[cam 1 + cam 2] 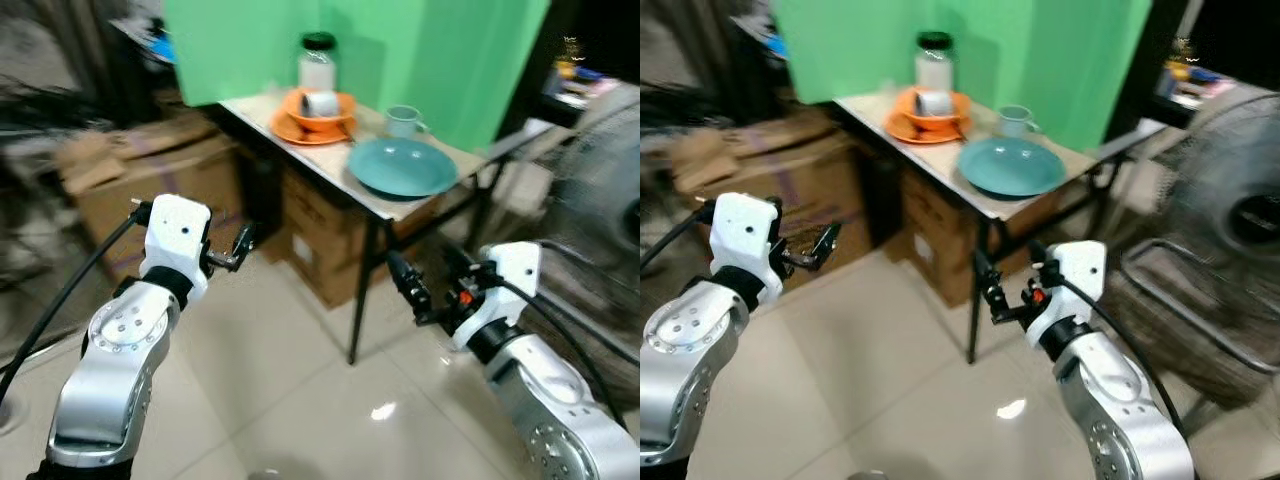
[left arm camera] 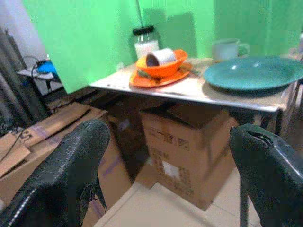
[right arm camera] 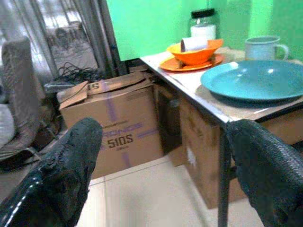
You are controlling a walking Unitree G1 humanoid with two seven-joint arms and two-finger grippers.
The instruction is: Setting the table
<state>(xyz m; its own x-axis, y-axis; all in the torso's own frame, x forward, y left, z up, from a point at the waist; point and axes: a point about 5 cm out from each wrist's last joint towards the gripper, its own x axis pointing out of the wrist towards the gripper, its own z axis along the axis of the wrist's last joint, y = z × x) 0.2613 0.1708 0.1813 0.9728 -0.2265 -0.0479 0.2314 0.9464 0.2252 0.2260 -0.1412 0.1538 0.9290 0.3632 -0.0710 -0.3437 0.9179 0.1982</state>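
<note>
A small table point(image 1: 318, 160) stands ahead against a green screen. On it lies a wide teal plate point(image 1: 402, 166) near the front corner. Behind that is a pale mug point(image 1: 403, 121). An orange bowl point(image 1: 318, 112) rests on an orange plate point(image 1: 296, 131), with a white cup point(image 1: 320, 103) lying on its side in the bowl. A black-lidded jar point(image 1: 318, 62) stands at the back. My left gripper point(image 1: 238, 248) is open and empty, higher than the table top and left of the table. My right gripper point(image 1: 430, 280) is open and empty, higher than the table top, out in front of its front corner.
Cardboard boxes sit on the floor left of the table point(image 1: 150, 180) and under it point(image 1: 320, 245). A floor fan point(image 1: 600, 210) stands to the right. The thin black table leg point(image 1: 362, 290) is near my right gripper. Pale tiled floor point(image 1: 300, 400) spreads in front.
</note>
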